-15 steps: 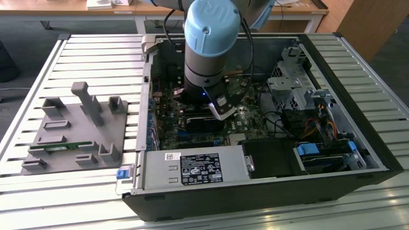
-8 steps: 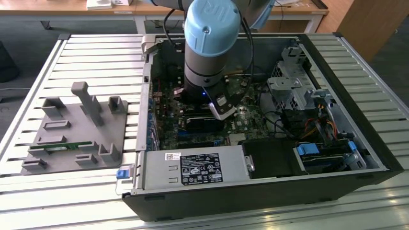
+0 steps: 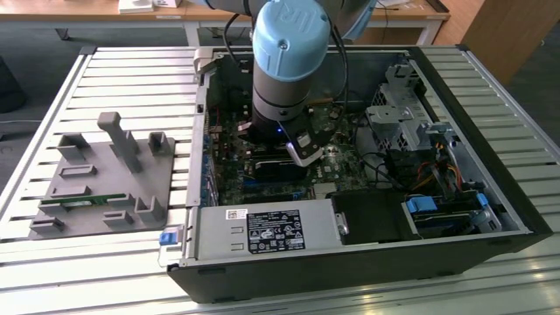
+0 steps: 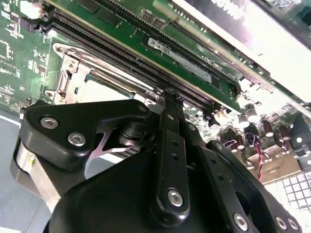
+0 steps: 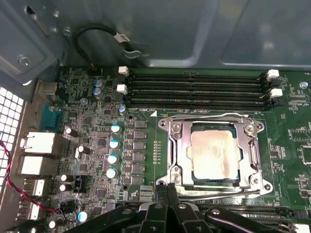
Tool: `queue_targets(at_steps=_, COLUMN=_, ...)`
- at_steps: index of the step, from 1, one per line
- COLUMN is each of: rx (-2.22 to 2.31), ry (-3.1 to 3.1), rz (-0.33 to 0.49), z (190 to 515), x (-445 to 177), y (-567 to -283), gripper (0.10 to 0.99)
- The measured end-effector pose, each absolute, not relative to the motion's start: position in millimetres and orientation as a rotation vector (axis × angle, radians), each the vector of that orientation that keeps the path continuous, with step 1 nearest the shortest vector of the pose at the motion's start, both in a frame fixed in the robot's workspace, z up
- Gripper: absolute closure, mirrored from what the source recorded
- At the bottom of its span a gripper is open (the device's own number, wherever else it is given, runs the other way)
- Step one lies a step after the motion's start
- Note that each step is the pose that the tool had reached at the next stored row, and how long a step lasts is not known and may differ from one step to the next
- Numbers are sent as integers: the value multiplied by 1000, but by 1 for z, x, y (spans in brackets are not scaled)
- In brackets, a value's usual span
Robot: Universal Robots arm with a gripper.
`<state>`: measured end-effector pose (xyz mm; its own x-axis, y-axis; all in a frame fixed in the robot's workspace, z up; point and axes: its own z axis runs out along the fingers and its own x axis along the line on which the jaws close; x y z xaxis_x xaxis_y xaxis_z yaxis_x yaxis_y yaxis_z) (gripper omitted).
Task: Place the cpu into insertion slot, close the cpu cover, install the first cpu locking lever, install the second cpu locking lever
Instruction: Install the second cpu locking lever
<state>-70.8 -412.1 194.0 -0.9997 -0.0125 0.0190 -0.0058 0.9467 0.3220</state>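
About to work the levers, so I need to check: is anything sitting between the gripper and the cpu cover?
Nothing visible does. In the first wrist view the gripper is right at the edge of the cpu cover, which lies flat around the cpu. The memory slots lie on the far side.

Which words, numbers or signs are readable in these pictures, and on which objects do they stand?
No text can be quoted with confidence.
power supply label, exterior view: print and symbols, too small to read.
motherboard, first wrist view: white markings, too small to read.
sticker on a green card, second wrist view: illegible.
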Motion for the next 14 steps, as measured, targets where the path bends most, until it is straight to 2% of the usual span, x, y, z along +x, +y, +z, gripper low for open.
queue_targets(at_steps=14, rx=15, ry=-3073, rz=-544, z=189, x=-71, y=-412, gripper=980)
